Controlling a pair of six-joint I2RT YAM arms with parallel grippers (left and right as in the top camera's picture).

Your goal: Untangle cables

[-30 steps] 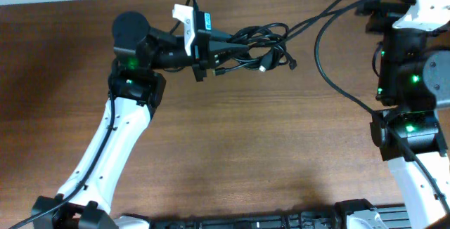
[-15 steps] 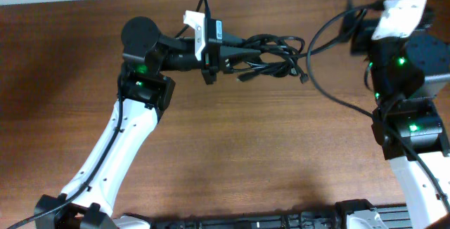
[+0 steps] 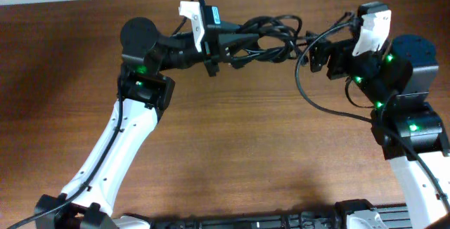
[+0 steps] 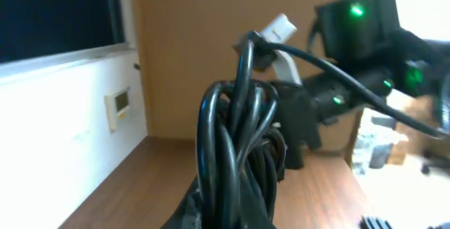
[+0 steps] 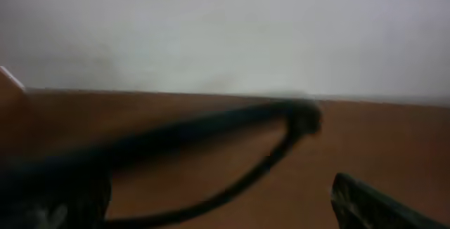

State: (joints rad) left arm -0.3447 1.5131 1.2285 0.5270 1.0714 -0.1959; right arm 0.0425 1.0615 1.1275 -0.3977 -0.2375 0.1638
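Holding the cables (image 3: pixel 275 38) up over the table (image 3: pixel 232 138) with the left gripper (image 3: pixel 235 44) pinched tight, to let loops hang loose. With the right gripper (image 3: pixel 320 55) wide open just beside them, likely ready to grab an end.

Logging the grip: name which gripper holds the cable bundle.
The left gripper, shut on the cables; the right gripper stands open near the bundle's far end.
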